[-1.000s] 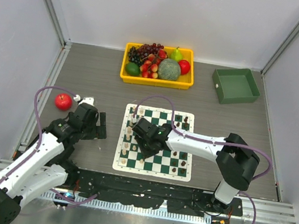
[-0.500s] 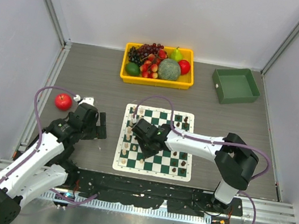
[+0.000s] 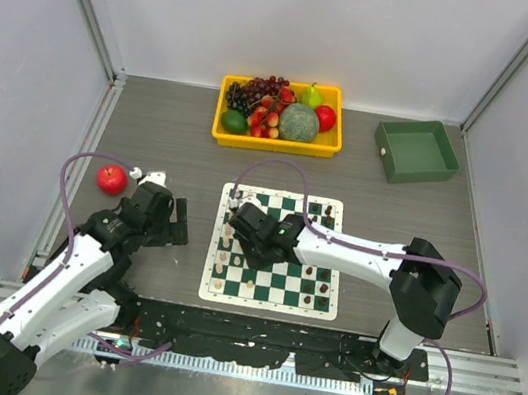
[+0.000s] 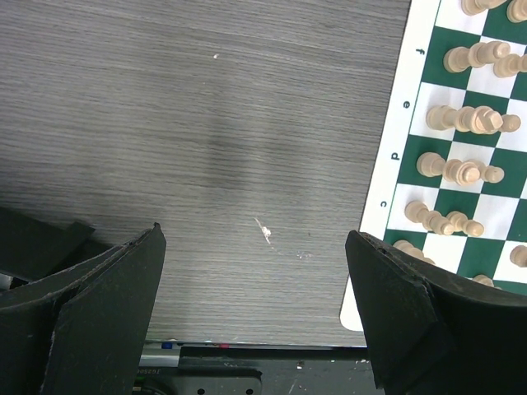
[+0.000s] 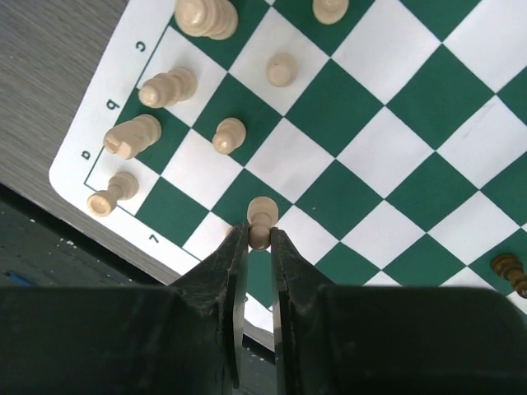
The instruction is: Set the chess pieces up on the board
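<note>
Right jaws are clamped on a cream pawn (image 5: 262,212), roughly 8 o'clock from the middle of the board (image 3: 272,303) in the top view. Left jaws are just hanging wide apart over the grey surface (image 4: 206,123), off the board's 9 o'clock side.

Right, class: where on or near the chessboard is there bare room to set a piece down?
Free: the middle of the board, between the cream pieces and the dark pieces; the table between board and yellow tray. Crowded: the board's cream-piece edge.
</note>
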You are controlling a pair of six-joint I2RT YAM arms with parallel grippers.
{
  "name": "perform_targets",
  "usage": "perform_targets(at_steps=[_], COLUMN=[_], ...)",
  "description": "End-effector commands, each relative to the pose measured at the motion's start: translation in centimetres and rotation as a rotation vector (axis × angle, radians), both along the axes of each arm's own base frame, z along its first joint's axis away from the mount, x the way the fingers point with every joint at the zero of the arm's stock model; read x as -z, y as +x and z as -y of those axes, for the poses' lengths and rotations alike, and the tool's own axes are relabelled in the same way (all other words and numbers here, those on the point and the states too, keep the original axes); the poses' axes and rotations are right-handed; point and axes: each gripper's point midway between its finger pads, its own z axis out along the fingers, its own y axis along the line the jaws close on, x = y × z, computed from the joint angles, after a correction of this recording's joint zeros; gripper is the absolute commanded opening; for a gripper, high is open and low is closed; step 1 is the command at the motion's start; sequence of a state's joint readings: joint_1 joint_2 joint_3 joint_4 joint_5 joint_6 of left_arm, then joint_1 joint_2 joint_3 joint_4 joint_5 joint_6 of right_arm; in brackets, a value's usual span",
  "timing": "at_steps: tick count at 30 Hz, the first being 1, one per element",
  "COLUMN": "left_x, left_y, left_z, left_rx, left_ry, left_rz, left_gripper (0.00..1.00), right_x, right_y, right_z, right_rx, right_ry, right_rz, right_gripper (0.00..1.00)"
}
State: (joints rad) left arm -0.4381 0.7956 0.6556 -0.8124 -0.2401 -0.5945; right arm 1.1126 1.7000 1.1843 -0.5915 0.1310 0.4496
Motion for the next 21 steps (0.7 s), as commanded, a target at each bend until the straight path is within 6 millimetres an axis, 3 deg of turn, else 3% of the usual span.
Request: perform_targets(at_steps=[1, 21], left_x=[-0.3, -1.2], left_y=[0.3, 0.0], left_z=[-0.3, -2.9], left_rx=[-0.018, -0.147], left_ry=[0.001, 0.072], left_rz=[0.025, 0.066], left_gripper=[0.99, 0.99], right_x=[-1.4, 0.4], right_y=[-0.6, -0.8], right_z=[-2.4, -4.9], right_rx=[-0.049, -0.125], right_ry=[0.057, 0.027], right_rz=[0.016, 0.037], right_gripper=[0.20, 0.20])
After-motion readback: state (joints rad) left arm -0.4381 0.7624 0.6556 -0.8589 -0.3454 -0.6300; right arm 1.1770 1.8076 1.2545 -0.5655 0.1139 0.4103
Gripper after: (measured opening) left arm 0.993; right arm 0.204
